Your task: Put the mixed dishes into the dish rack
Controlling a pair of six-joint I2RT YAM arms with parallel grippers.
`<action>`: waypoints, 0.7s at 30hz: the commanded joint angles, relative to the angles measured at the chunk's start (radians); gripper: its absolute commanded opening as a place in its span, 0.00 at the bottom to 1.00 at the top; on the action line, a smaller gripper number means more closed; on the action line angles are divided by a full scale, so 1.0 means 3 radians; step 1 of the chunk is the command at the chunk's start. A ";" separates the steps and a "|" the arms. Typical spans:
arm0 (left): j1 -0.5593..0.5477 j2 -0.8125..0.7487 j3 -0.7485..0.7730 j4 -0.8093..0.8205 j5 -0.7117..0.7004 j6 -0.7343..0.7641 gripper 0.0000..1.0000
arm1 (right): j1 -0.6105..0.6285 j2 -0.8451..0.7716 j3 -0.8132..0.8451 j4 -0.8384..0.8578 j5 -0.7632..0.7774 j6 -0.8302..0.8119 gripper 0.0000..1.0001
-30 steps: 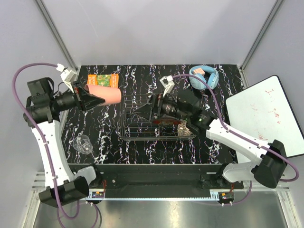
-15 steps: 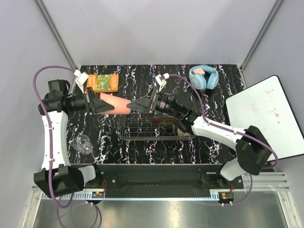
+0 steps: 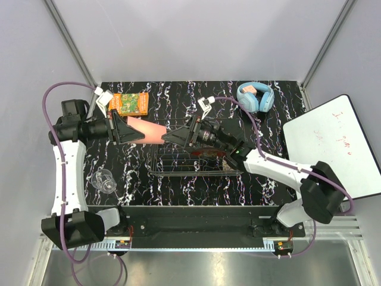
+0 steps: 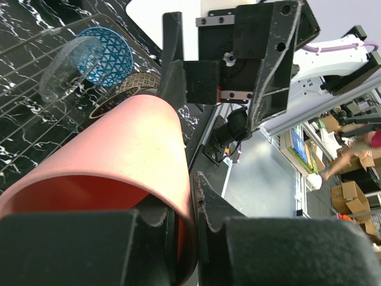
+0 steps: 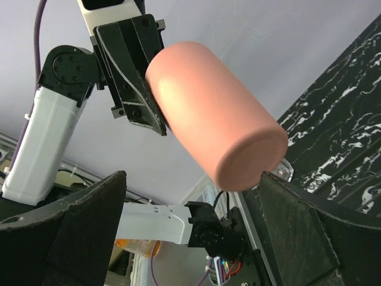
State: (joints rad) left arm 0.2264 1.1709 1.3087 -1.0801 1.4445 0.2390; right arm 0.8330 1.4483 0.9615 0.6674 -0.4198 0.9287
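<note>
My left gripper (image 3: 134, 131) is shut on the rim of the salmon-pink cup (image 3: 149, 131), holding it level above the table, base pointing right. The wrist view shows one finger inside the rim and one outside (image 4: 193, 193). My right gripper (image 3: 169, 136) faces the cup's base, open. The cup's base (image 5: 250, 158) hangs just above the gap between its wide-apart fingers (image 5: 190, 199), untouched by either. The dish rack (image 3: 172, 164) sits below, holding a red plate (image 3: 205, 152), a beige bowl (image 3: 230, 159), a blue bowl (image 4: 111, 56) and a clear glass bowl (image 4: 62, 69). A stemmed glass (image 3: 105, 180) lies on the table at front left.
An orange-green book (image 3: 129, 102) lies at the back left of the black marbled table. Light blue headphones (image 3: 256, 96) rest at the back right. A whiteboard (image 3: 336, 143) lies beyond the table's right edge.
My left arm has carried the cup to the right, toward the rack. My right gripper has moved slightly left over the rack's left part and now fronts the cup's base.
</note>
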 commanded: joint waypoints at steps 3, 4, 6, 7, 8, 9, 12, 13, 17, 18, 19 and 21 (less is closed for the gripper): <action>-0.0222 -0.0068 0.0122 0.0042 0.0800 0.0078 0.00 | -0.0015 0.0469 -0.0086 0.0954 -0.0150 0.0371 1.00; -0.0248 -0.0058 0.0132 0.0037 0.0800 0.0113 0.00 | -0.0020 0.0546 -0.0106 0.1249 -0.0170 0.0508 1.00; -0.0304 -0.0022 0.0132 0.0042 0.0805 0.0129 0.00 | -0.0015 0.0786 -0.0122 0.1542 -0.0191 0.0667 1.00; -0.0315 -0.0007 0.0127 0.0042 0.0805 0.0134 0.00 | -0.0015 0.0923 -0.0107 0.1772 -0.0226 0.0814 1.00; -0.0325 0.0003 0.0122 0.0042 0.0805 0.0134 0.00 | -0.0015 0.0986 -0.0051 0.1865 -0.0252 0.0882 1.00; -0.0330 0.0024 0.0107 0.0042 0.0805 0.0144 0.00 | -0.0015 0.1037 -0.0025 0.1947 -0.0272 0.0948 1.00; -0.0340 0.0044 0.0071 0.0042 0.0805 0.0221 0.00 | 0.0005 0.1170 0.0057 0.2132 -0.0293 0.1092 1.00; -0.0351 0.0054 0.0071 0.0042 0.0805 0.0221 0.00 | 0.0005 0.1180 0.0057 0.2152 -0.0268 0.1087 1.00; -0.0376 0.0085 0.0020 0.0037 0.0794 0.0241 0.00 | 0.0010 0.1165 0.0098 0.2265 -0.0232 0.1118 1.00; -0.0376 0.0090 0.0005 0.0042 0.0794 0.0251 0.00 | 0.0015 0.1165 0.0123 0.2300 -0.0242 0.1153 1.00; -0.0376 0.0095 -0.0001 0.0042 0.0799 0.0267 0.00 | 0.0020 0.1175 0.0149 0.2321 -0.0272 0.1169 1.00; -0.0376 0.0116 -0.0011 0.0042 0.0800 0.0292 0.00 | 0.0026 0.1181 0.0261 0.2316 -0.0329 0.1189 1.00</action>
State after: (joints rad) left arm 0.1181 1.2007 1.3067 -1.0805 1.4384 0.2920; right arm 0.8299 1.8015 0.9577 1.2541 -0.4927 1.2564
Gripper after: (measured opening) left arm 0.135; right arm 0.994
